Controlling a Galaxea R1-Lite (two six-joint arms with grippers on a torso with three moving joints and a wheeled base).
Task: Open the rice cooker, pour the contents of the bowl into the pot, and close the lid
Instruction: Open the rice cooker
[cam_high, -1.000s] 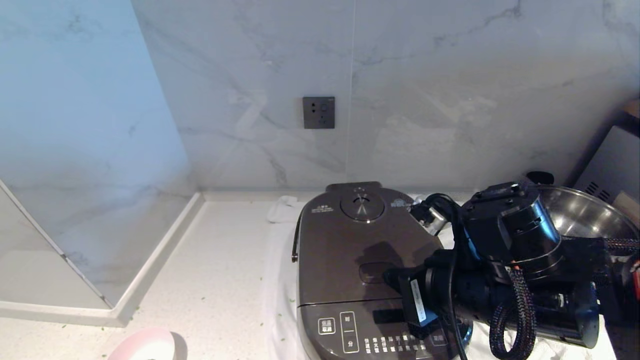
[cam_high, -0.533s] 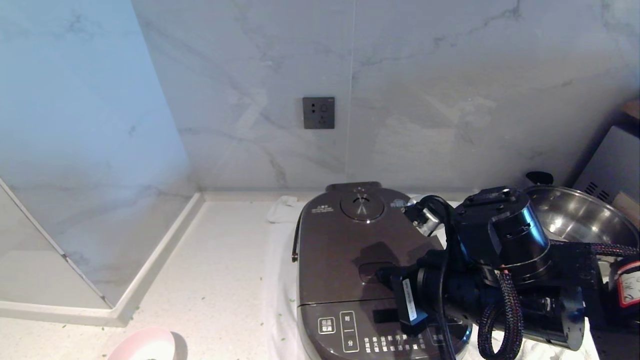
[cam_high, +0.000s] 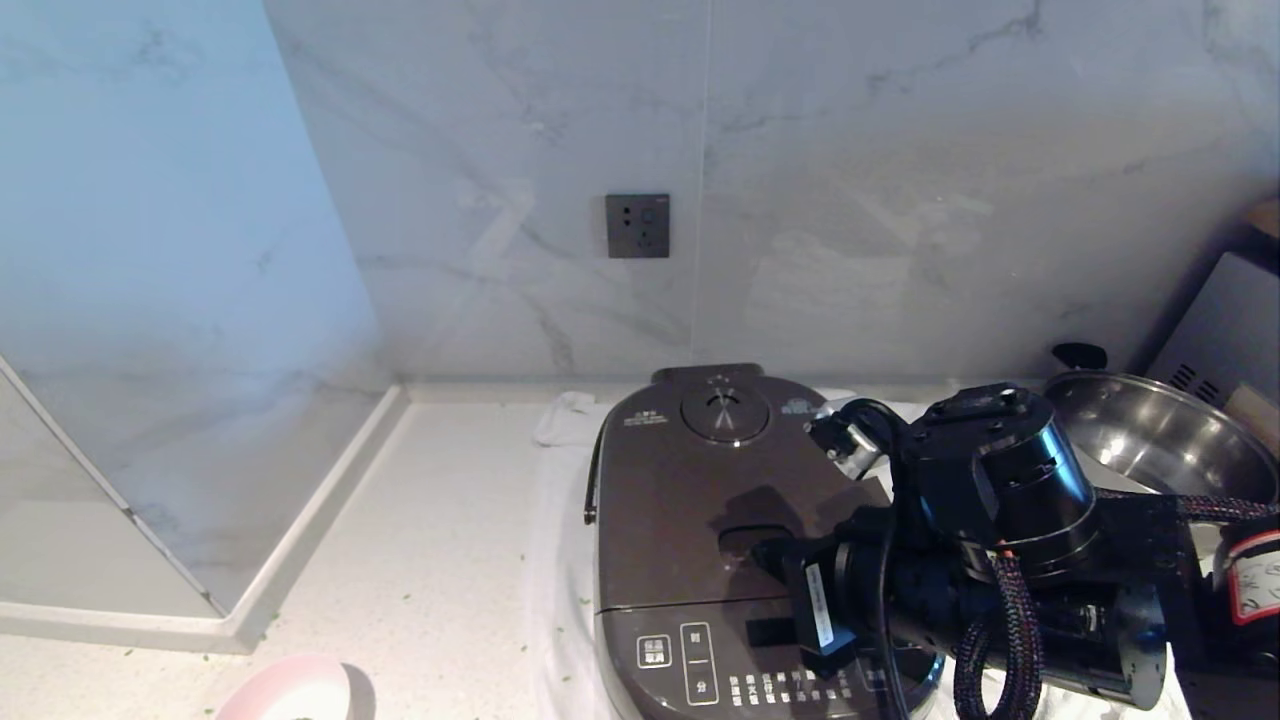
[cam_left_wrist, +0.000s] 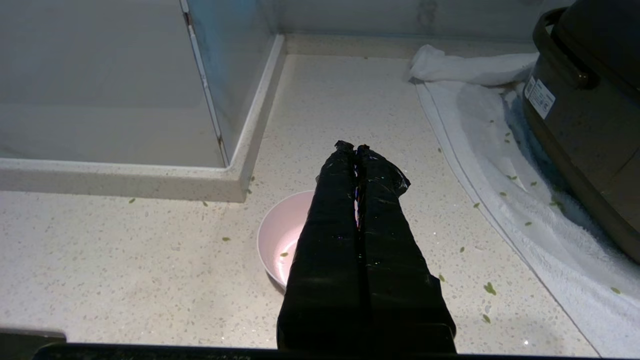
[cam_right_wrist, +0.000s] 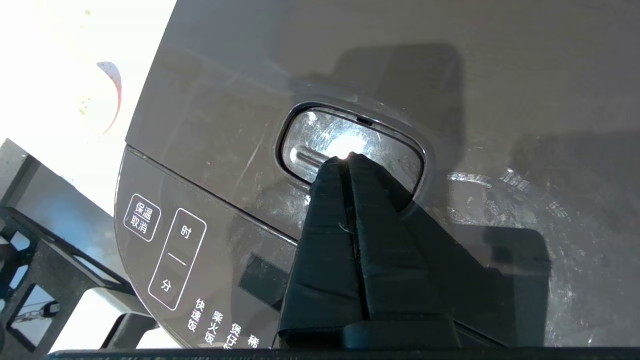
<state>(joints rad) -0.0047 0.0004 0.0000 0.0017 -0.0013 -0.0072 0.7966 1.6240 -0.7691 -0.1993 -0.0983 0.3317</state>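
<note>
At the far left a raised pale stone ledge (cam_high: 300, 560) borders the speckled white surface (cam_high: 450, 520), leaving an open stretch between it and the cooker. On that stretch, at the near left edge, sits the small round pale pink bowl (cam_left_wrist: 282, 240), well apart from the cooker, with a few chopped bright-green bits (cam_left_wrist: 283, 254) inside it and more scattered over the surface. The left tool (cam_left_wrist: 356, 149) hangs just above the bowl, its two black fingers pressed together and holding nothing.

Right of the open stretch, a white towel (cam_high: 560, 500) lies under the large dark brown-grey rounded-rectangular rice cooker (cam_high: 700, 520). Its hinged dark brown lid (cam_high: 690, 480) is down, so the pot is hidden. The right tool (cam_right_wrist: 348, 158) reaches in from the right, fingers closed against each other and empty, with the tips resting on the oval release button (cam_right_wrist: 350, 145) near the lid's front edge, just behind the button panel (cam_high: 700, 660).

At the far right, a shiny round steel pan (cam_high: 1170, 430) stands close beside the cooker, leaving little room there.
</note>
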